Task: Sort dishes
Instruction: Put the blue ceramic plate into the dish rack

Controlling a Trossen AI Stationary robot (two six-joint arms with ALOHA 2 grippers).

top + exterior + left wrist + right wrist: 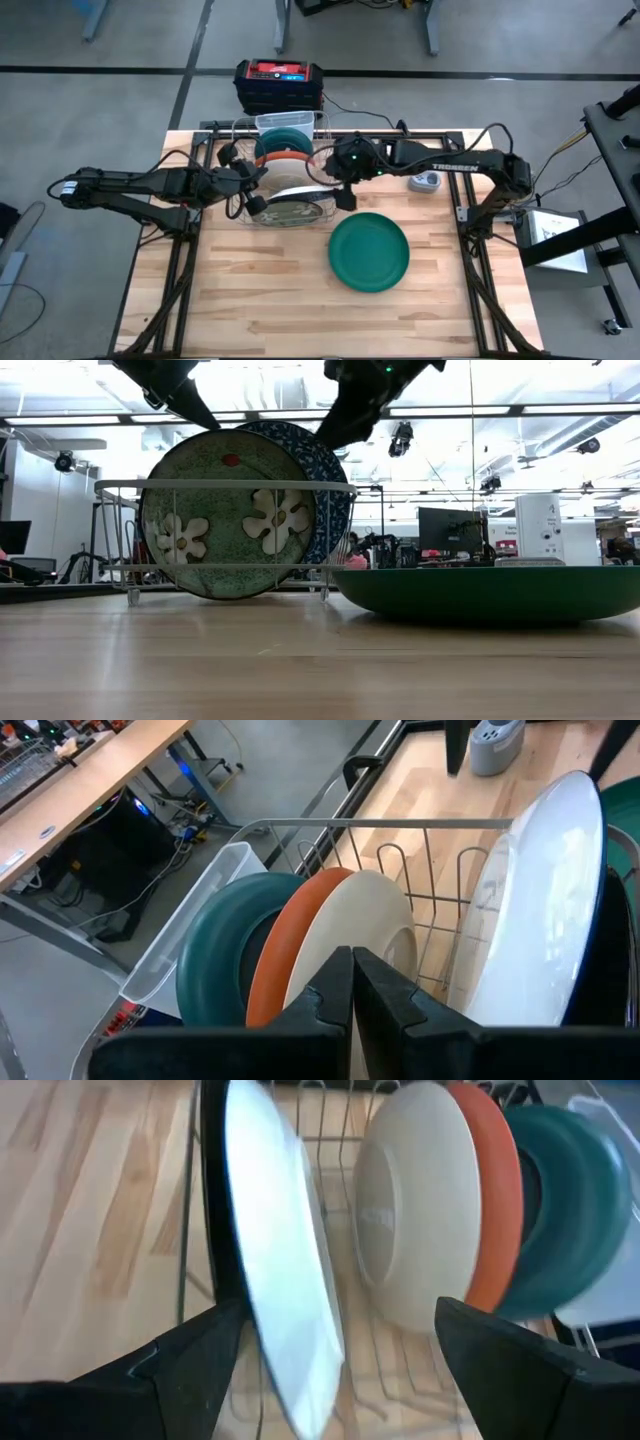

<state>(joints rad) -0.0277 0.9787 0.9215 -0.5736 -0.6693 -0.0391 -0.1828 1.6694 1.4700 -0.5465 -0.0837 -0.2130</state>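
Observation:
A silver wire rack (285,185) at the table's far middle holds dishes standing on edge: a teal bowl (215,955), an orange bowl (290,935), a white bowl (365,925), a blue-patterned plate (330,470) with a white back (285,1280), and a green flowered plate (230,510) at the near end. A large dark green plate (369,250) lies flat on the table, near and to the right of the rack. My left gripper (352,995) is shut, above the white bowl's rim. My right gripper (330,1355) is open, its fingers standing on either side of the blue-patterned plate's top rim. My left gripper's shut fingertips stand right at the white bowl's upper rim (345,935), coming from the table's left and above; I cannot tell whether they touch it.
A small grey round device (425,181) sits on the table right of the rack. A clear plastic tray (190,925) is at the rack's far end. A red and black box (280,85) stands beyond the far edge. Bare wood lies along the near half.

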